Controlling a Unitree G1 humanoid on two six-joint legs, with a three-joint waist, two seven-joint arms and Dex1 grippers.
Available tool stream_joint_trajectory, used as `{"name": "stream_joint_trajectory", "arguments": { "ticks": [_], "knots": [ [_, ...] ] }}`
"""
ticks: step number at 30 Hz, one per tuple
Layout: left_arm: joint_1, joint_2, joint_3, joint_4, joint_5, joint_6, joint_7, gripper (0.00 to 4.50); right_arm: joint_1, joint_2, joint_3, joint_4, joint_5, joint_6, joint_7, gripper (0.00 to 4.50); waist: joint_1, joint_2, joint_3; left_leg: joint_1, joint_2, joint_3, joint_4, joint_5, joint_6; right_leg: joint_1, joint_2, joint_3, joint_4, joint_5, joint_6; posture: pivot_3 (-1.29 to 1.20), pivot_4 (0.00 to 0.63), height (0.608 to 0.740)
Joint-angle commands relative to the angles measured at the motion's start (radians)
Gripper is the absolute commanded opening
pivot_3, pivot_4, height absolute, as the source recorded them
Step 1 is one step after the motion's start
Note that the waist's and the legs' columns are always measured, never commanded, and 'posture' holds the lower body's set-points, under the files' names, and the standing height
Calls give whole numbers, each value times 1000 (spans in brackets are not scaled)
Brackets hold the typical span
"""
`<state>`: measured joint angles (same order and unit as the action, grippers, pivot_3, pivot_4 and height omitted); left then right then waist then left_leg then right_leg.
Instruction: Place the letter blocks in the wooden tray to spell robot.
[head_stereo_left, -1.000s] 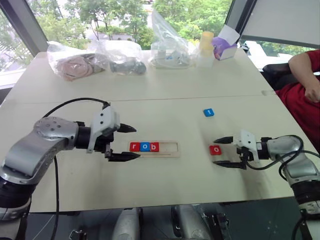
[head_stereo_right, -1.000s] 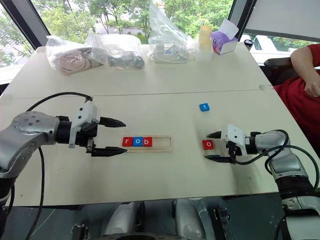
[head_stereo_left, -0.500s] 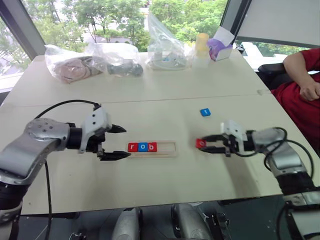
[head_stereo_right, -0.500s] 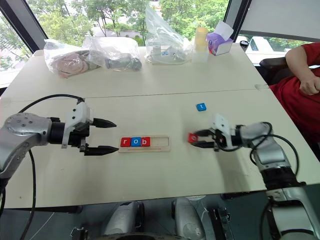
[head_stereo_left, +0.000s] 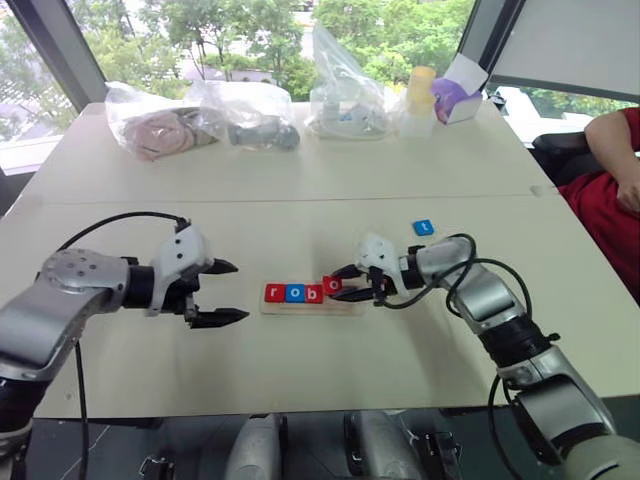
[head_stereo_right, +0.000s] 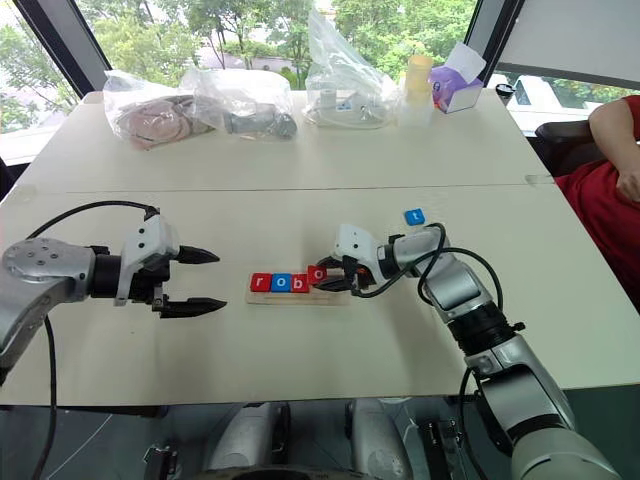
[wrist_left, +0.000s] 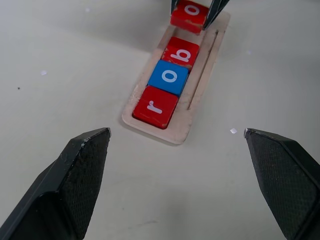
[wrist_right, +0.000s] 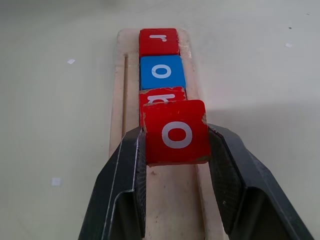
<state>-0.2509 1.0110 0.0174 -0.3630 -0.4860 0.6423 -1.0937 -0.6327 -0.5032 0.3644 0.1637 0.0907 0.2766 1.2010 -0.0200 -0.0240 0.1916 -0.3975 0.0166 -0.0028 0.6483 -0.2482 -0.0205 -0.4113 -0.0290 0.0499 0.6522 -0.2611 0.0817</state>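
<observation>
The wooden tray (head_stereo_left: 346, 303) lies mid-table and holds a red r (head_stereo_left: 274, 293), a blue o (head_stereo_left: 294, 294) and a red b (head_stereo_left: 313, 294) side by side. My right gripper (head_stereo_left: 338, 284) is shut on a red o block (wrist_right: 175, 131). It holds the block tilted, just above the tray and right next to the b. A blue t block (head_stereo_left: 423, 227) lies on the table beyond the right arm. My left gripper (head_stereo_left: 240, 290) hangs open and empty just left of the tray's r end (wrist_left: 165, 134).
Plastic bags (head_stereo_left: 200, 118) with odds and ends, a yellow-capped bottle (head_stereo_left: 420, 95) and a purple box (head_stereo_left: 458, 98) line the table's far side. A person in red (head_stereo_left: 612, 170) sits at the right edge.
My right gripper shut on the red o block at the table's right and carried it left to the tray. The left gripper stayed open and drew slightly away from the tray.
</observation>
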Motion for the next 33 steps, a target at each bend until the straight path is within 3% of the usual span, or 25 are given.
{"name": "stream_joint_trajectory", "arguments": {
  "ticks": [1, 33],
  "knots": [
    [11, -9, 41, -40, -15, 3, 23, 4500, -17, 3, 8, 1, -17, -18, 2, 1159, 0, 0, 0, 0, 0, 0, 0, 0, 0, 0, 0, 0, 0, 0, 0, 0, 150, 740],
    [18, -42, 28, -54, -17, -4, 82, 4500, 10, 23, 29, -3, -46, -15, -6, 1159, -1, 0, 0, 0, 0, 0, 0, 0, 0, 0, 0, 0, 0, 0, -1, 0, 150, 740]
  ]
}}
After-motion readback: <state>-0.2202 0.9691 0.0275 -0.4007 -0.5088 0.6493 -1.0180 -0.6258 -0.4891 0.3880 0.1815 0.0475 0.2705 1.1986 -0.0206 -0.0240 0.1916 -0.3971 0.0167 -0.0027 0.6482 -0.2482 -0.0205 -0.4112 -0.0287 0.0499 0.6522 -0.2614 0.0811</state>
